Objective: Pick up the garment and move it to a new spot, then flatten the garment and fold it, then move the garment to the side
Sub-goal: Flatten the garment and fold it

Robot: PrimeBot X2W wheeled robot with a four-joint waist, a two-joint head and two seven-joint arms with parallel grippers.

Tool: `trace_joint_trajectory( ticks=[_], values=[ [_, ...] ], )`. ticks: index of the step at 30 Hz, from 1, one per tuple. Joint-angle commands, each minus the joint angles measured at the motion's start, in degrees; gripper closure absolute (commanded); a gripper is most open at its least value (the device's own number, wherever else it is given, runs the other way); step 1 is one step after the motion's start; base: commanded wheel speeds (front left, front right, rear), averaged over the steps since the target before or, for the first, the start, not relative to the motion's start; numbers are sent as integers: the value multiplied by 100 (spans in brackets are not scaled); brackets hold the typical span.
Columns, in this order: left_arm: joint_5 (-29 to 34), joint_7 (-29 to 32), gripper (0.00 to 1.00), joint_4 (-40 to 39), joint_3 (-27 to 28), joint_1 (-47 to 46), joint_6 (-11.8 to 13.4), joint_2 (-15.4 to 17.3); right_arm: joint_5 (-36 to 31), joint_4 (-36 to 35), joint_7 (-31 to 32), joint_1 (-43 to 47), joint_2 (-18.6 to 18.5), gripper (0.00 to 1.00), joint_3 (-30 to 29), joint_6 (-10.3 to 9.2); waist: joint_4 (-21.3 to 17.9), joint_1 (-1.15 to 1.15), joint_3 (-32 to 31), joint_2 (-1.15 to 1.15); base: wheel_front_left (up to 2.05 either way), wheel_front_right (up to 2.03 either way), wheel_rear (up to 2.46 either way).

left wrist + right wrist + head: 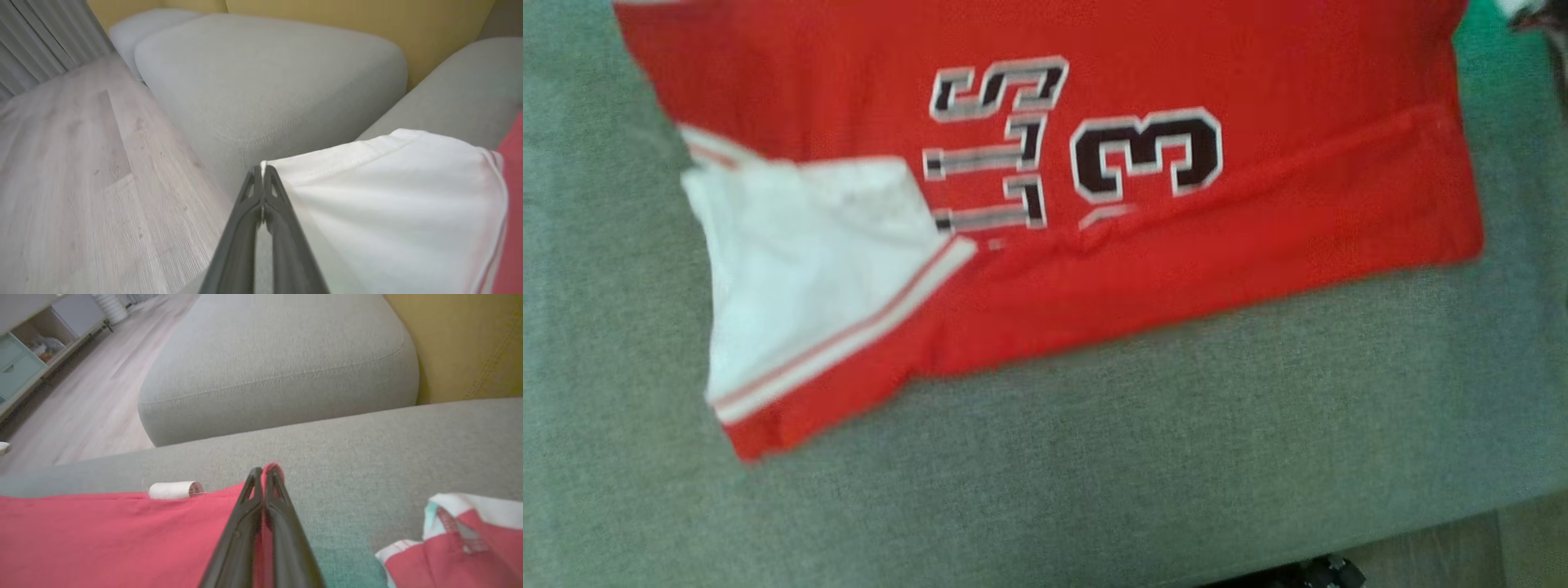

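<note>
Red-and-white garment (1258, 73), grey cushion (1176, 457)

Left gripper (261, 173): jaws closed tight, tips pinching garment (388, 212), white edge. Right gripper (265, 473): jaws closed tight, tips pinching garment, red edge.

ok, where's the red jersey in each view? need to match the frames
Head view: jersey spans the top and middle, its white sleeve at lower left.
Left wrist view: white sleeve at lower right, its edge pinched in the shut left pincer; red strip at the right edge.
Right wrist view: red body at lower left, edge pinched in the shut right pincer.
Shared landmark: grey sofa cushion under it.
</note>
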Motion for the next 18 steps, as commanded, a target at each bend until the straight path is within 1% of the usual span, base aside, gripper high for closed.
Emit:
trace_joint_trajectory(
  ticks=[1,6,7,10,13,15,18],
  values=[
    [26,-224,100,-87,309,-376,12,229,143,-278,-72,-33,-170,100,-72,-5,26,0,-26,0,0,0,0],
    [-131,-710,100,-416,128,-259,12,426,525,-859,-181,368,-582,100,-38,-5,154,0,-138,0,0,0,0],
    [-131,-710,100,-416,128,-259,12,426,525,-859,-181,368,-582,100,-38,-5,154,0,-138,0,0,0,0],
    [-312,-947,100,-746,43,-11,12,627,670,-1229,-270,759,-878,100,24,-5,250,0,-226,0,0,0,0],
    [-357,-1161,100,-1109,-56,328,15,870,707,-1442,-374,1204,-1189,100,52,-5,359,0,-336,0,0,0,0],
    [-375,-1295,100,-1388,-117,597,71,1032,746,-1560,-464,1484,-1336,100,23,-5,427,0,-420,0,0,0,0],
    [-395,-1488,100,-1870,-215,1028,267,1259,812,-1709,-564,1914,-1517,100,-54,-5,540,0,-554,0,0,0,0]
  ],
)
